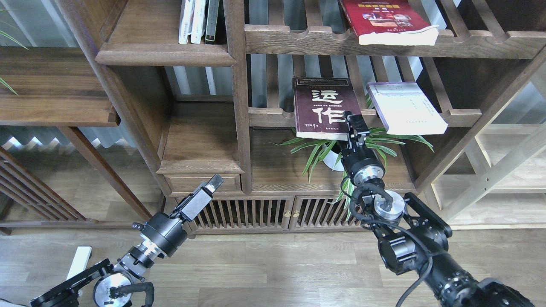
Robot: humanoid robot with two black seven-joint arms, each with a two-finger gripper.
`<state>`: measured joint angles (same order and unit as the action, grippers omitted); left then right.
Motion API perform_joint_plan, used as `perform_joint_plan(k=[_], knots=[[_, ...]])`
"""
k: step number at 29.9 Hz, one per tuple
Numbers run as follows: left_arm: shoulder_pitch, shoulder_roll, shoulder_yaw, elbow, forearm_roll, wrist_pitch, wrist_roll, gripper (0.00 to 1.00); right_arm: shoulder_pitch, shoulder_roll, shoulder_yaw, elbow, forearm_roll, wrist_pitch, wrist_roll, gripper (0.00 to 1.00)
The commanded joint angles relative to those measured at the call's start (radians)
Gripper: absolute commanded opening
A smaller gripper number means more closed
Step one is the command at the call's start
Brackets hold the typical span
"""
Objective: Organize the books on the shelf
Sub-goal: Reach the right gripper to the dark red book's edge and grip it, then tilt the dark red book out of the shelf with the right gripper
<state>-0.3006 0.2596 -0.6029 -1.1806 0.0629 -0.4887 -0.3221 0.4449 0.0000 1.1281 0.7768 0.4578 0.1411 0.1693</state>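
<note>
The dark maroon book with big white characters lies flat on a slatted shelf, its front edge overhanging. The white book with a lavender band lies to its right on the same slats. The red book lies on the slatted shelf above. The solid dark-brown shelf with a rounded edge is at the upper left. My right gripper is at the maroon book's lower right corner and overlaps it; its jaws are too dark to read. My left gripper hangs low and empty before the drawer.
A few slim books stand upright on the solid shelf. A spider plant in a white pot sits just under the maroon book, beside my right wrist. Slatted cabinet doors are below. A pale wooden rack stands at the right.
</note>
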Motion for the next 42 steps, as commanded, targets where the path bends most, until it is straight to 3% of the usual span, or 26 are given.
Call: perform_joint_plan(k=[1,6,14,18,22,26,34,42], knots=[[0.0,0.001,0.0,0.001,0.0,0.0,0.0,0.99,0.014,0.0,-0.024,-0.016,0.016,0.0,-0.001,0.96],[0.0,0.001,0.0,0.004,0.0,0.0,0.0,0.99,0.018,0.0,-0.031,-0.022,0.033,0.002,-0.001,0.94],[0.0,0.0,0.003,0.004,0.0,0.0,-0.002,0.99,0.017,0.0,-0.056,-0.022,0.05,0.012,-0.002,0.74],[0.0,0.001,0.003,0.006,0.0,0.0,0.0,0.99,0.015,0.0,-0.056,-0.024,0.051,0.038,-0.002,0.5],[0.001,0.001,0.003,0.007,0.0,0.0,-0.002,0.99,0.015,0.0,-0.059,-0.028,0.05,0.046,-0.002,0.39],[0.005,0.0,0.002,0.015,0.0,0.0,-0.002,0.99,0.009,0.0,-0.048,-0.027,0.053,0.066,-0.002,0.04],[0.005,0.0,-0.008,0.036,-0.003,0.0,-0.002,0.99,-0.014,0.0,-0.06,-0.016,0.059,0.14,-0.005,0.04],[-0.008,0.0,-0.032,0.094,-0.011,0.0,-0.003,0.99,-0.112,0.0,-0.067,0.129,0.07,0.207,-0.011,0.04]])
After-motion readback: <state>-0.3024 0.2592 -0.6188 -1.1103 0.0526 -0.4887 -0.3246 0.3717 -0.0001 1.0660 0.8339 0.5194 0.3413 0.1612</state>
